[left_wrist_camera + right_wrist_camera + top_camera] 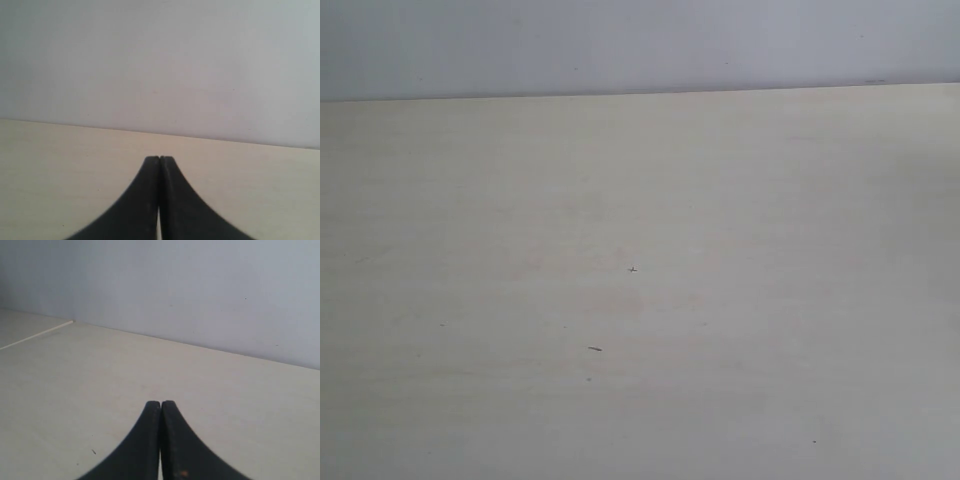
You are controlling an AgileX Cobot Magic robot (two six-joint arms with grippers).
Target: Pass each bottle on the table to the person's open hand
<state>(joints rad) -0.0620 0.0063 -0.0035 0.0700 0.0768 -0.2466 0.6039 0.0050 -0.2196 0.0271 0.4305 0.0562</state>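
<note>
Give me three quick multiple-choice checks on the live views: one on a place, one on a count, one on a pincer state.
1. In the exterior view, where does the wall meet the table?
A. Along the bottom edge
B. Near the top of the picture
C. Down the left side

2. How many bottles show in any view?
A. None
B. Two
C. Four

3. How do the jaws of the left pincer stand?
A. Wide open
B. Clamped on a bottle
C. Shut, with nothing between them

Answers:
1 B: the table's far edge runs across just under the top of the picture.
2 A: the three views show only tabletop, wall and the pincers themselves.
3 C: its black tips meet along a thin seam in the left wrist view.
</note>
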